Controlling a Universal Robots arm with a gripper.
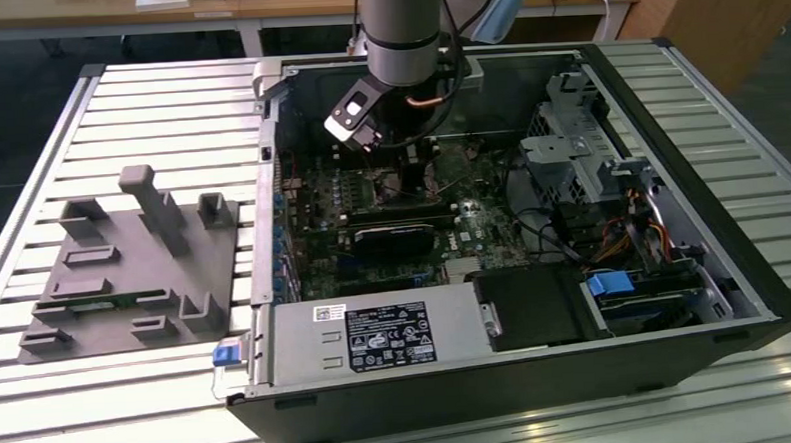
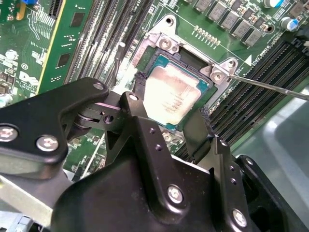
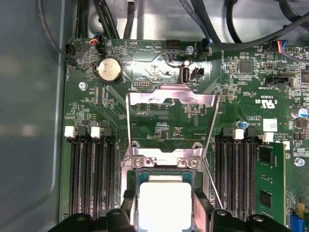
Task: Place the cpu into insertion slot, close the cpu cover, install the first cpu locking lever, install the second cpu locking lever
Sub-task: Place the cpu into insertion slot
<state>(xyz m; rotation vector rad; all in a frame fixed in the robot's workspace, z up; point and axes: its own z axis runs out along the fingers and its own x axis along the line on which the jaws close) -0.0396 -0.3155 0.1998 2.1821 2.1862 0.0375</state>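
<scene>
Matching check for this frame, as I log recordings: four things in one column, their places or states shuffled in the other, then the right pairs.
Things:
1. cpu
2. cpu cover
3. coin cell
4. grey fixture block

Places or states:
A. swung open, off the insertion slot
B. silver top up, at the slot
C. outside the computer case, on the slatted table
D. round and silver, mounted on the green board

Pairs: 1-B; 2-A; 3-D; 4-C
</scene>
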